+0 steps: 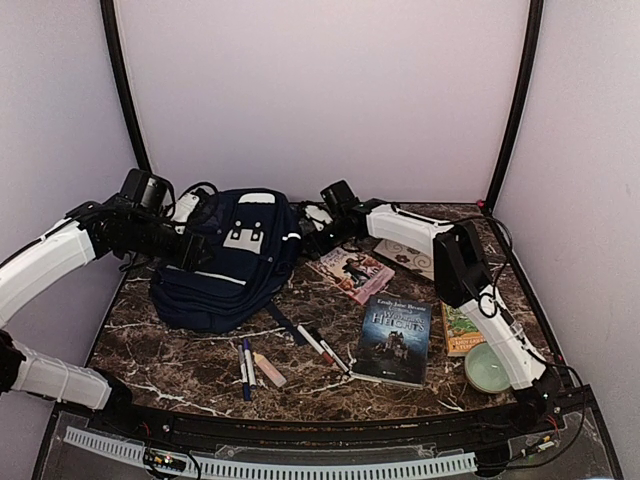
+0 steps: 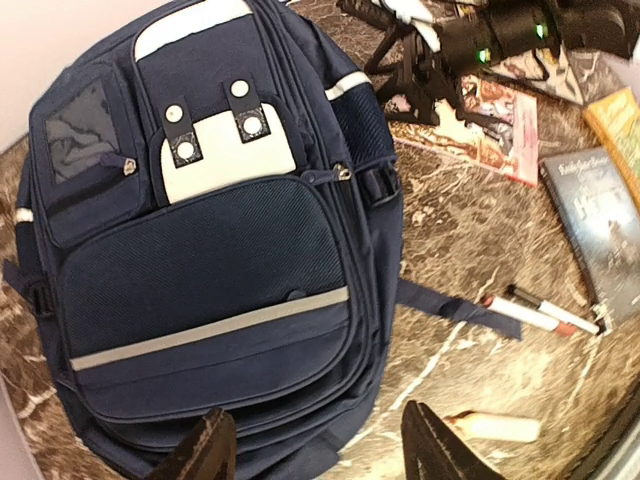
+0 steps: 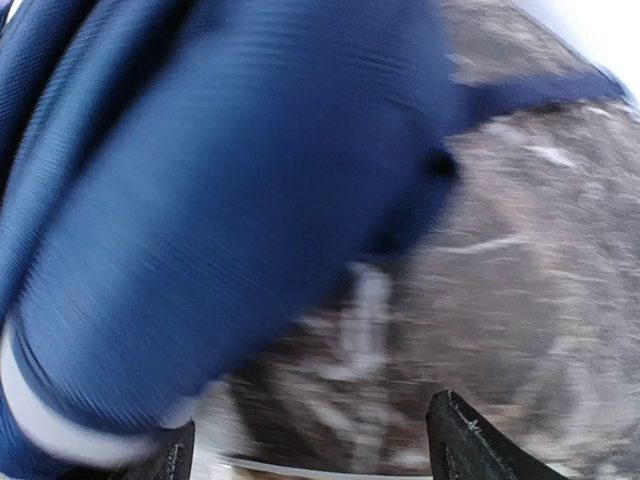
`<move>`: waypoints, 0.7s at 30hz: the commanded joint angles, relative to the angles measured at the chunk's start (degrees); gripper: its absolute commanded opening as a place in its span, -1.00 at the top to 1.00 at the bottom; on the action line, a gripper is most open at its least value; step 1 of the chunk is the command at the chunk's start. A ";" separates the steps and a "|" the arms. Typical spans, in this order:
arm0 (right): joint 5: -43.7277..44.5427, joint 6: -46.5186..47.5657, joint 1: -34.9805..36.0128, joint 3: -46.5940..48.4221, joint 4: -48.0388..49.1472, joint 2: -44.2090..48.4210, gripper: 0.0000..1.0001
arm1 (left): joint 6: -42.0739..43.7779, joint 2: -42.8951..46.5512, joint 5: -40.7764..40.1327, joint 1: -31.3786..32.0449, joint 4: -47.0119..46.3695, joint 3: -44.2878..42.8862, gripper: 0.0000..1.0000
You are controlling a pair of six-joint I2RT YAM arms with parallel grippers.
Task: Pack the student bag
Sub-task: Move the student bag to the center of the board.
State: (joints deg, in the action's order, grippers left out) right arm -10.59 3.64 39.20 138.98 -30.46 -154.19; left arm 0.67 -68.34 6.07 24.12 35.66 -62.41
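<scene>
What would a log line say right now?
backpack on table | left pincer open near it | right pincer open beside it | books, pens outside

My overhead view is evenly lit and sharp. My right wrist view smears the navy-blue fabric backpack (image 3: pixel 230 200) with motion blur. My left wrist view bows at its edges; the dark veined marble tabletop (image 2: pixel 560 390) glares toward five o'clock.

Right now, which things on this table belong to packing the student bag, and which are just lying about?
Job in hand: student bag; likely to go in it: dark novel, illustrated book, orange book, blue pens, markers, beige stick.
Probably just lying about: green bowl.
</scene>
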 commanded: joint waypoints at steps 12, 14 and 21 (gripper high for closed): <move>-12.20 2.27 -2.34 -37.37 6.03 35.32 -0.64 | 28.59 -0.33 -5.63 4.92 -1.78 8.64 -0.01; -12.96 4.32 -2.44 -43.07 5.91 40.30 -0.62 | 29.55 -2.55 -5.00 4.95 -2.32 8.40 0.07; -13.58 7.12 -2.62 -58.69 9.94 53.62 -0.60 | 28.39 -11.16 -3.82 5.81 -6.89 7.44 -0.11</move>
State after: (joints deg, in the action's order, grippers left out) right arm -22.37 8.14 36.71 85.34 -23.73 -104.66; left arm 28.05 -76.71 1.93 29.12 31.81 -54.50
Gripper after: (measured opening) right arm 0.802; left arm 0.530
